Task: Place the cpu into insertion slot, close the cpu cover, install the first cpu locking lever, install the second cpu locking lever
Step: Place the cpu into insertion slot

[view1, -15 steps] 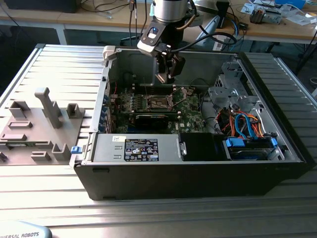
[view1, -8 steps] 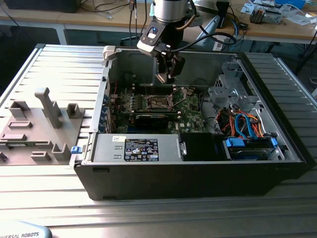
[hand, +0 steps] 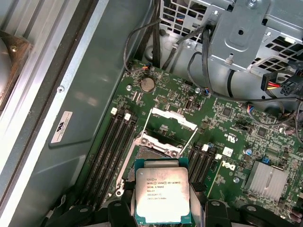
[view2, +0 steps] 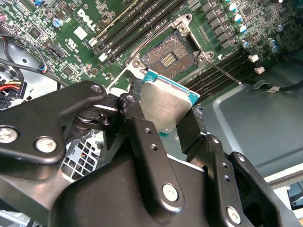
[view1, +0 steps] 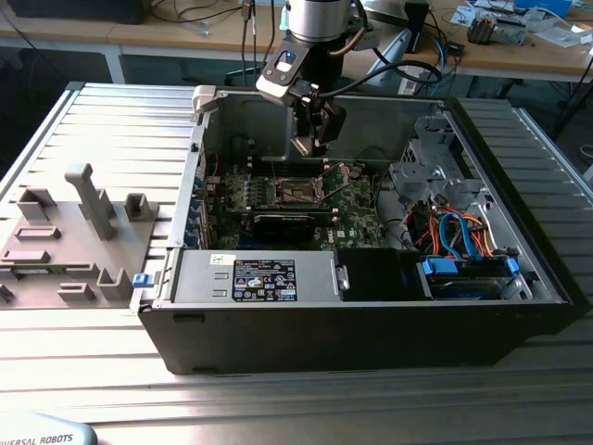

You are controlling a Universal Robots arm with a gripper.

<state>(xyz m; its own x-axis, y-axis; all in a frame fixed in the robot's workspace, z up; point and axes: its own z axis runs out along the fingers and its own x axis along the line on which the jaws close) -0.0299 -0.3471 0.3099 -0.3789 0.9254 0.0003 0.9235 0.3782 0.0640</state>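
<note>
My gripper (view1: 310, 139) hangs inside the open computer case, above the green motherboard (view1: 357, 209). It is shut on the cpu (hand: 162, 195), a flat square chip with a silver-grey top, clamped by its two opposite edges between black fingers (view2: 137, 118). The cpu (view2: 165, 101) is held in the air, clear of the board. The insertion slot (view2: 166, 57) lies open just beyond it, with its dark contact field exposed. The cpu cover (hand: 173, 119) stands raised on its hinge at the slot's right side in the exterior view. Thin wire levers (view2: 222, 71) stick up beside the slot.
Memory slots (hand: 113, 146) flank the insertion slot. A black expansion card (view1: 287, 222) lies in front of it, and the power supply (view1: 264, 278) sits at the case front. A drive cage (view1: 435, 167) with cables fills the exterior view's right. Grey fixtures (view1: 74, 232) stand outside the case.
</note>
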